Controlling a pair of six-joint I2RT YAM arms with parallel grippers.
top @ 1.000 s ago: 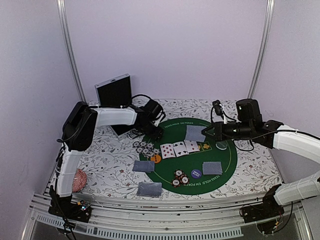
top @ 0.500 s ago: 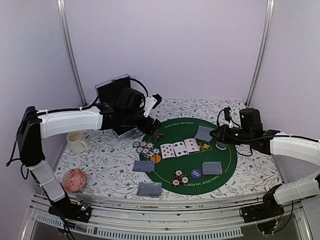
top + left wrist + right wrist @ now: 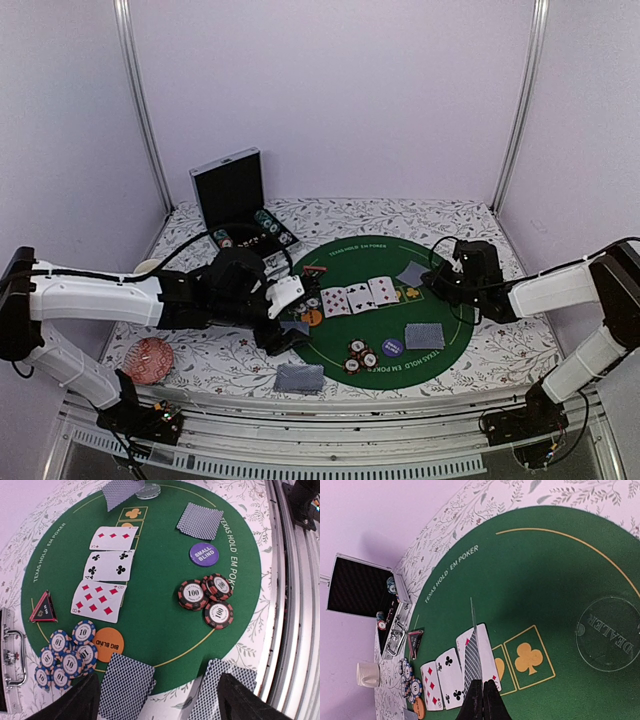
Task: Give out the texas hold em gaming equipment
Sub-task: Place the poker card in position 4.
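Top external, green mat [image 3: 345, 322], floral tablecloth [image 3: 360, 212], lilac walls [image 3: 330, 100]

Face-up cards [image 3: 111, 569] in a row on the mat [image 3: 160, 630], chips [image 3: 67, 652] beside them.

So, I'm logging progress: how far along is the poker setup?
Done: three face-up cards, blue chips, red chips, big-blind button and small-blind button lie out. In hand: right jaws shut on a card over the mat; left jaws open, empty. Left: laying that card.

pale lilac walls [image 3: 330, 100] behind a floral-patterned table [image 3: 505, 352], metal corner posts [image 3: 141, 100]
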